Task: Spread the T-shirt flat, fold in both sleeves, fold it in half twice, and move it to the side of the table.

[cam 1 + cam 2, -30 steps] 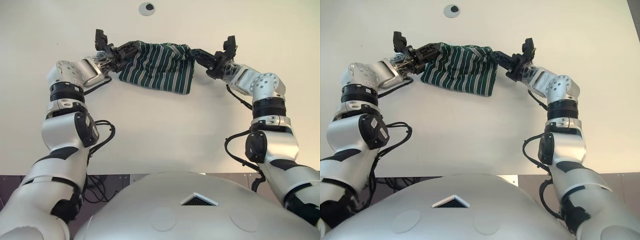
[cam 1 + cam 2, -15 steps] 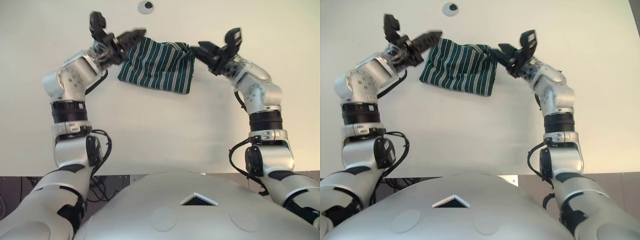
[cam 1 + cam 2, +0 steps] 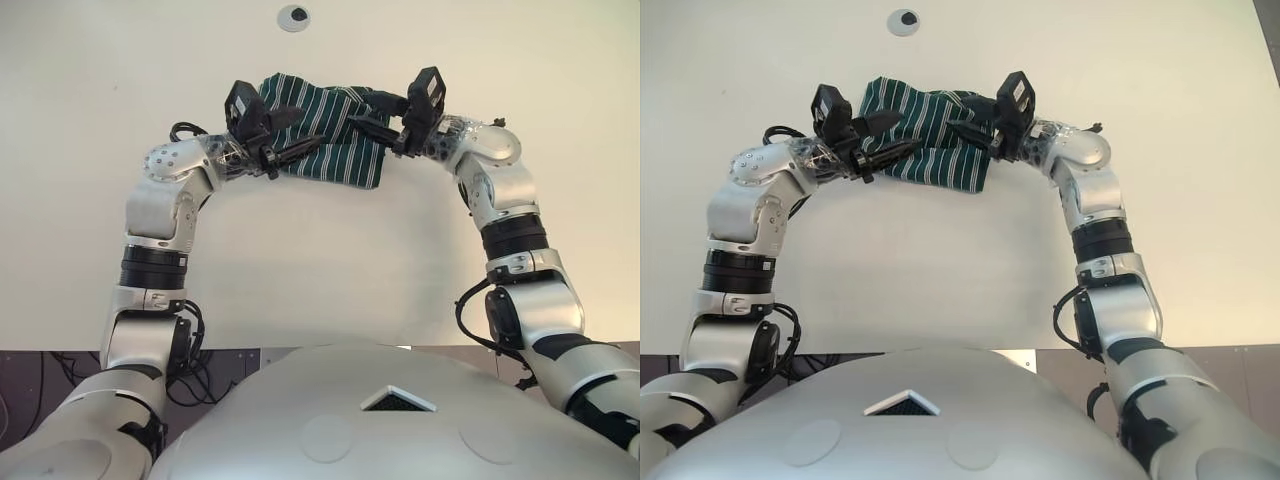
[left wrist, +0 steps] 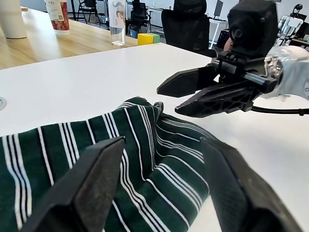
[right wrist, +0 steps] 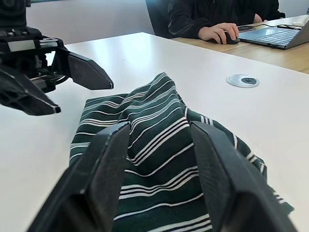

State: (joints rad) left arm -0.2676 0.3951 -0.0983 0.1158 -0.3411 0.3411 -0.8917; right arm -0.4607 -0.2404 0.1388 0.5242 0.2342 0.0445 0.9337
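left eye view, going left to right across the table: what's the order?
left pincer → T-shirt → right pincer. Both pincers are open, reaching in over the shirt's ends.

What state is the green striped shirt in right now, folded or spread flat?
Folded, loosely: the shirt lies as a small rumpled bundle on the table, layers overlapping.

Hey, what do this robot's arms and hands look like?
The left arm and right arm are rounded silver-grey shells with black joint bands and black cables looping by the elbows. The left hand and right hand are black, each with two flat tapered fingers and a boxy camera block.
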